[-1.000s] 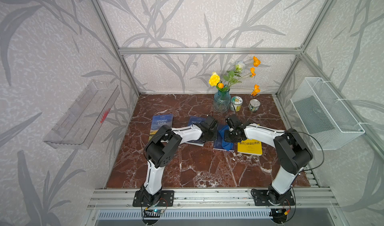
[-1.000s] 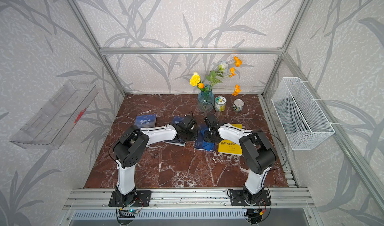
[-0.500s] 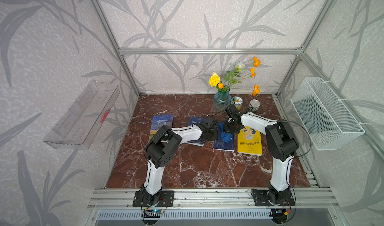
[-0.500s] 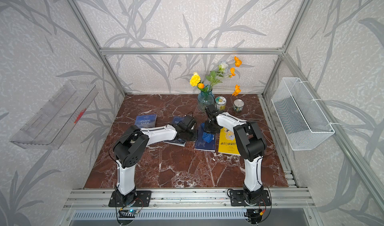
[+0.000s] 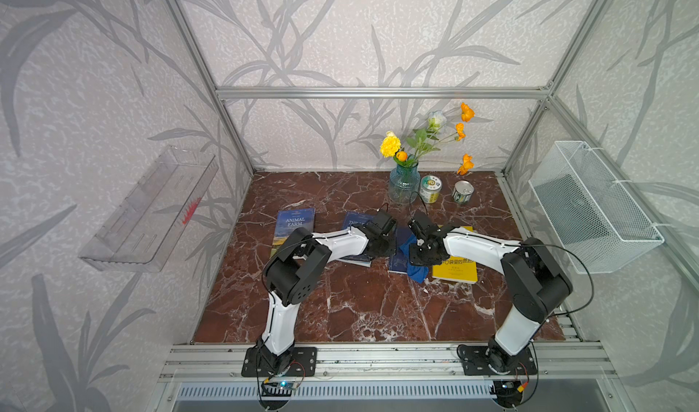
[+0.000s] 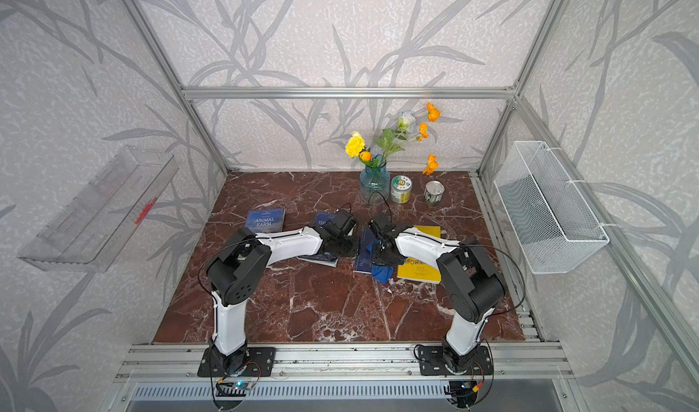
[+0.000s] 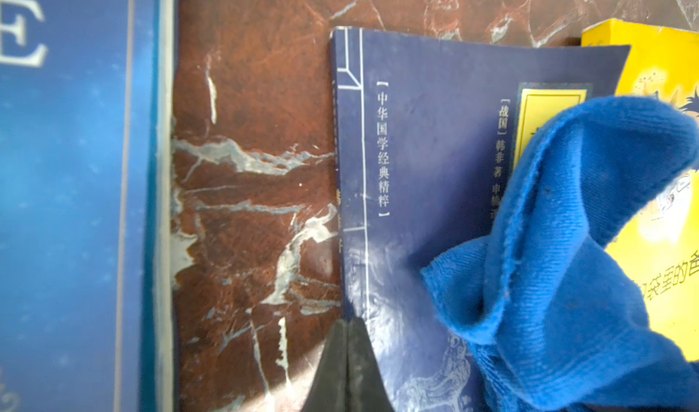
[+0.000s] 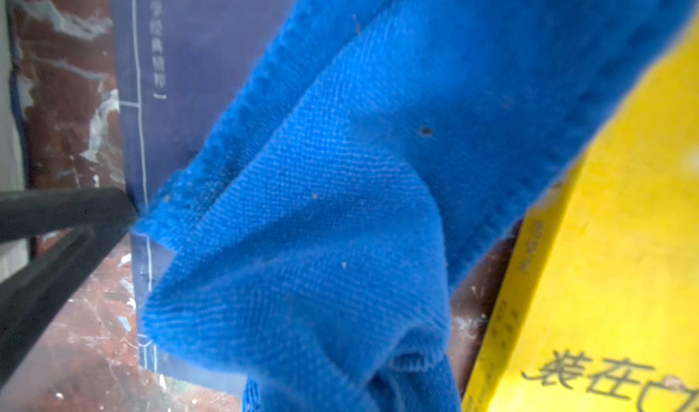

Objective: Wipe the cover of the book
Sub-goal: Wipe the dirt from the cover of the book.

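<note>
Both top views look down from high at the front, over the arm bases toward the back wall, far enough to take in the whole counter (image 5: 359, 308); they nearly coincide; the left wrist camera looks down close over the dark blue book (image 7: 435, 145); the right wrist camera sits closer still, filled by the blue cloth (image 8: 340, 202); both wrist views share book, cloth and yellow book (image 8: 624, 239).

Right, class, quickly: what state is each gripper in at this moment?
Left gripper: closed, empty, tips at the dark blue book's edge.
Right gripper: closed on the blue cloth.
</note>
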### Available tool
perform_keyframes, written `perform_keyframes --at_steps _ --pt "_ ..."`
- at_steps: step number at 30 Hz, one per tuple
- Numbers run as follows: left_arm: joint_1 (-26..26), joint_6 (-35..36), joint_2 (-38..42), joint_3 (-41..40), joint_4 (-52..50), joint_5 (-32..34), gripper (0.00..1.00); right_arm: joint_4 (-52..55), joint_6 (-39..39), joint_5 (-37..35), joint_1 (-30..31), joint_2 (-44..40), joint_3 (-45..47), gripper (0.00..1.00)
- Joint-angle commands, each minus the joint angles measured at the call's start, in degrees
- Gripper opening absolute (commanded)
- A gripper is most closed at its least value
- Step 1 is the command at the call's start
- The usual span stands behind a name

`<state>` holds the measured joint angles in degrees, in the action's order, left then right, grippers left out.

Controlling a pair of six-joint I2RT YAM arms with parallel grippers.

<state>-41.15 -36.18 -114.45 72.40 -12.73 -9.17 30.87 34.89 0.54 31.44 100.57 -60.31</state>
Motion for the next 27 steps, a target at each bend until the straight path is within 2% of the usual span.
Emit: perform_keyframes --at_steps 1,5,8,10,13,18,22,27 --pt "0.01 -0.10 -4.03 -1.52 -6.25 0.88 0.02 7.21 -1.22 -1.85 -4.74 7.12 -0.35 0.05" --pt "0.01 -0.05 -3.89 -1.61 -6.16 0.89 0.02 9.26 -3.31 -2.66 -8.16 13.71 -9.46 0.05" --pt "0.01 -0.07 -3.79 -1.56 -6.08 0.85 0.02 12.10 -4.13 -3.29 -8.24 18.20 -15.73 0.05" --pt "-0.06 -0.04 -3.85 -1.56 -6.07 0.84 0.02 12.48 -4.18 -2.69 -7.61 18.82 -16.70 0.05" --pt "-0.07 -0.10 -3.95 -1.56 -5.93 0.80 0.02 12.37 -3.58 -3.86 -4.94 16.90 -14.48 0.05" --pt "-0.08 -0.22 -4.09 -1.52 -5.99 0.36 0.02 9.67 -0.08 -2.70 0.79 10.18 -4.69 0.05" --pt "-0.08 -0.27 -3.93 -1.66 -5.83 0.48 0.02 4.63 3.58 0.47 1.48 6.29 2.25 0.05" --pt "-0.07 -0.31 -3.94 -1.61 -5.93 0.33 0.02 4.79 2.87 0.88 0.92 10.85 -1.26 0.05"
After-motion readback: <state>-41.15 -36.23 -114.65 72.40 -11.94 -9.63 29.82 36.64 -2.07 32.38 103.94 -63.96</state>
